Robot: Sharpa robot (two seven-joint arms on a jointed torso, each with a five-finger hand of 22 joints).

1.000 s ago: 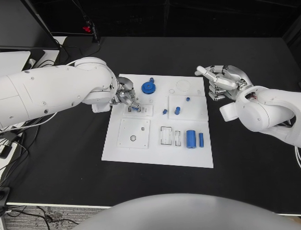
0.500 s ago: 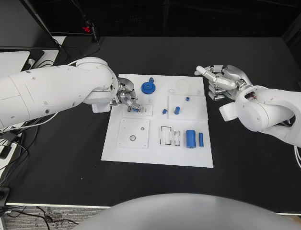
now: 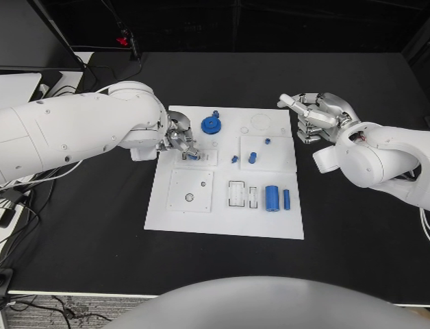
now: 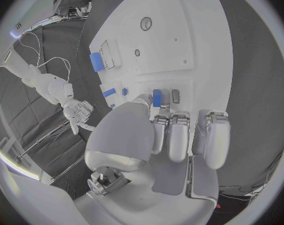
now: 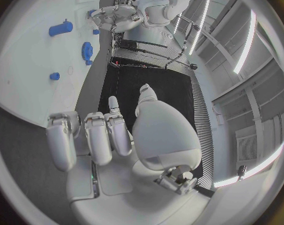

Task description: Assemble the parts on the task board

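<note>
Left hand (image 3: 179,142) sits low over the task board (image 3: 176,216) near its left edge, fingers curled around a small blue part (image 3: 192,157) at a slot there — whether it truly grips the piece or only presses it, the views do not settle. The step looks like seating that part; doing it well likely means keeping it square to the slot and pressing straight down, not sideways. Right hand (image 3: 313,118) hovers off the board's far right corner, fingers loosely curled, holding nothing. On the board lie the blue gear (image 3: 212,125), a blue cylinder (image 3: 272,199) near the right edge — and smaller blue pegs (image 3: 253,157) mid-board.
</note>
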